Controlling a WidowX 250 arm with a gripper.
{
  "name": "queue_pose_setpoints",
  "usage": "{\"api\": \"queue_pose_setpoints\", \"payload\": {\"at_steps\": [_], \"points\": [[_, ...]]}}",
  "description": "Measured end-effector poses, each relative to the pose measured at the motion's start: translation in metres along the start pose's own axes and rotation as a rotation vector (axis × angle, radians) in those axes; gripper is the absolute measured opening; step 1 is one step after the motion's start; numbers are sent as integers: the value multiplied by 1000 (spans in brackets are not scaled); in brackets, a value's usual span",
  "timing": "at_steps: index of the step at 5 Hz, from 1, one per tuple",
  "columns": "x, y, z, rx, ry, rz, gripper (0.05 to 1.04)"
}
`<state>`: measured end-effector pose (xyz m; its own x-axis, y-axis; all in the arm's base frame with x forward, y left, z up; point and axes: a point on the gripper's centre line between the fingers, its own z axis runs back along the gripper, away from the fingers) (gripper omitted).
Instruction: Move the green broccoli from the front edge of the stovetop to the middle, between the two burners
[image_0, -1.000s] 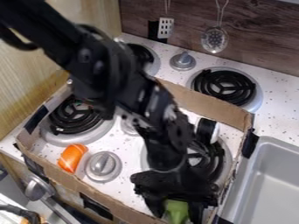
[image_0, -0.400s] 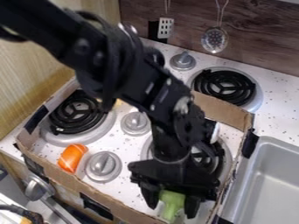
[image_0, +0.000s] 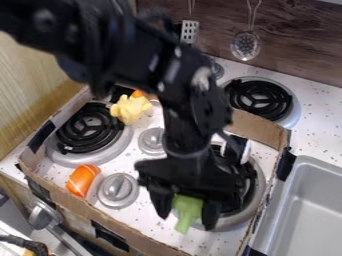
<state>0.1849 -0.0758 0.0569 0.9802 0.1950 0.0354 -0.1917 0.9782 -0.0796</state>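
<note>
Green toy (image_0: 188, 209) has moved inward, pinched in the claw (image_0: 186, 220).

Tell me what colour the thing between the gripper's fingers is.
It's light green, seen best in the camera view, between the fingers of the gripper.

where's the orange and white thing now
In the camera view, the orange and white item lies at lower left, just left of the silver knob, inside the cardboard border.

Green toy (image_0: 188, 211); gripper (image_0: 186, 220) black. Orange piece (image_0: 81, 181) – thin white lines. Yellow toy (image_0: 129, 108). Counter (image_0: 319, 126) white – dark speckles. Cardboard (image_0: 256, 130) brown. Sink (image_0: 308, 200) grey. Backsplash (image_0: 297, 47) brown, darker grain.
</note>
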Motion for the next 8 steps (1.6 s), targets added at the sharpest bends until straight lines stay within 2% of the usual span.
{"api": "queue_pose_setpoints", "payload": {"at_steps": [1, 2, 3, 4, 5, 6, 8], "points": [[19, 15, 25, -21, 12, -66, 736], [39, 30, 44, -7, -3, -129, 736], [65, 52, 53, 31, -8, -200, 736], [79, 66, 48, 41, -25, -245, 736], [94, 85, 35, 42, -43, -272, 736], [101, 91, 26, 24, -57, -270, 736], [87, 97, -4, -24, -52, -230, 736]]}}
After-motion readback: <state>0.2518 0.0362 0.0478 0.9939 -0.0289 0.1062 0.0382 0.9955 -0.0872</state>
